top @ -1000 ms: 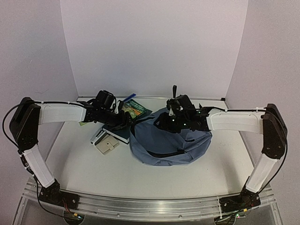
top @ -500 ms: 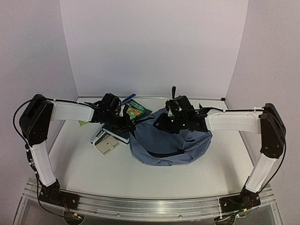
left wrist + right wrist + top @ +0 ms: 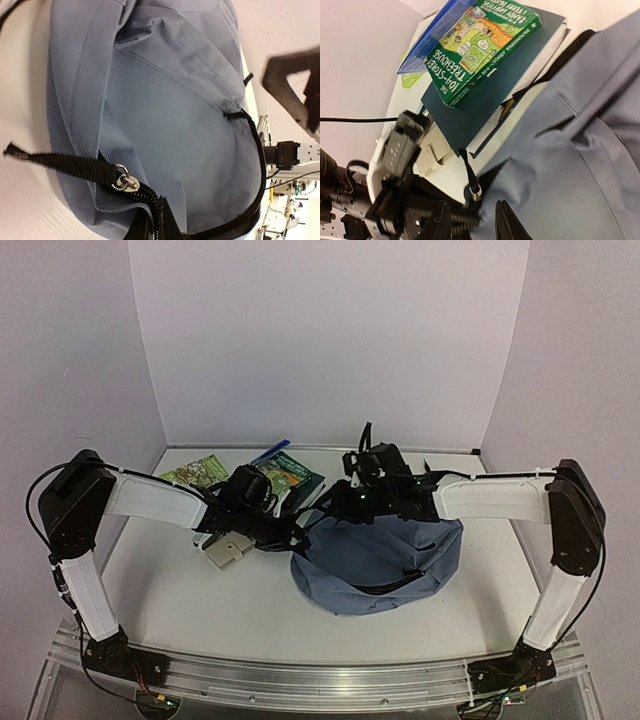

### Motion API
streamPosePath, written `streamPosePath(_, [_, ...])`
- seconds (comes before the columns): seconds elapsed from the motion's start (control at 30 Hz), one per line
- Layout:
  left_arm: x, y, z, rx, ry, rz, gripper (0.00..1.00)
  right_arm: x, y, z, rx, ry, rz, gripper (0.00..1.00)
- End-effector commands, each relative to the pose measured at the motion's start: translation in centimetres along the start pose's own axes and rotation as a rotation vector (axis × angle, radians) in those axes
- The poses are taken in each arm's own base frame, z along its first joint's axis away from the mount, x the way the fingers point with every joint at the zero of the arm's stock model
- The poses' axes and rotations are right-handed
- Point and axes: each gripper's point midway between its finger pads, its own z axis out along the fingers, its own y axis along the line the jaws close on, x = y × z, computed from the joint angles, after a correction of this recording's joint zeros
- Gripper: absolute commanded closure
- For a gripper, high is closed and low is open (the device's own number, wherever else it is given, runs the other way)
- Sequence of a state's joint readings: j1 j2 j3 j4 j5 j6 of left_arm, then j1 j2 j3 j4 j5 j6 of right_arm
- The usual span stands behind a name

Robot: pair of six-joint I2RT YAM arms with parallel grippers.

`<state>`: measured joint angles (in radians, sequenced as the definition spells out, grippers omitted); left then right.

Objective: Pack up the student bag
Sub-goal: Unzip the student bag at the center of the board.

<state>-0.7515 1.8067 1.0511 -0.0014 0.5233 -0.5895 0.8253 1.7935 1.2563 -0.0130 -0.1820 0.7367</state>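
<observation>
**Two claws at the mouth of the bag.** We show the student bag (image 3: 385,555) slumped on the table (image 3: 200,610), directly beneath the right claw (image 3: 471,207) and just to the right of the left claw (image 3: 288,537).

The left claw is fully closed. As far as we can see, it pinches the black zipper edge at the bag's near corner. The right claw's fingers stand narrowly apart with the same rim running between them, and we do not see them pinch it.

**Step in hand.** We judge this to be the opening of the bag, since nothing appears packed. The green book (image 3: 480,45) and the dark book (image 3: 490,100) under it lie outside the bag, ahead of the right claw's fingertips. The beige box (image 3: 226,551) sits just behind the left claw.

**Next move.** In our judgement, the right claw must close on the rim. The two claws should then draw apart to spread the mouth without dragging the soft fabric over the books.

**What each view adds.**
- **Left wrist view:** this one gives the closest look at the metal ring (image 3: 125,181) and pull strap (image 3: 55,161) just ahead of the left claw.
- **Right wrist view:** only this one lets us read the book cover, and it shows the left claw from outside.
- **Overhead view:** only this one gives both arms and the bag's whole outline, but it hides the finger gaps.
</observation>
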Motion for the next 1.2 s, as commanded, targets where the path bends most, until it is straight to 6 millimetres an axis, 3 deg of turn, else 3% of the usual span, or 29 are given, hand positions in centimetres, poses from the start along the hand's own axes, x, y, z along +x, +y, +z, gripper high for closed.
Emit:
streamPosePath(0.0, [0.0,-2.8,-0.6,0.09,-0.028,0.063,1.0,0.4,1.5,1.9,-0.083,0.04,-0.071,0.69])
streamPosePath(0.23, [0.4,-1.6,-1.2,0.032,-0.068,0.031,0.99,1.7,1.2,3.4,-0.099,0.09,-0.15,0.64])
streamPosePath(0.43, [1.3,0.5,-1.7,-0.07,-0.069,-0.055,0.77,1.8,1.7,3.8,-0.119,0.097,-0.206,0.61])
streamPosePath(0.6, [1.4,0.6,-2.3,-0.072,-0.092,-0.081,0.7,1.5,1.8,4.7,-0.1,0.092,-0.249,0.6])
streamPosePath(0.73, [1.6,0.5,-2.5,-0.058,-0.1,-0.092,0.72,1.1,2.1,5.7,-0.096,0.087,-0.284,0.6])
streamPosePath(1.17, [1.8,0.8,-2.1,-0.057,-0.096,-0.101,0.95,1.8,1.4,9.3,-0.063,0.127,-0.29,0.61])
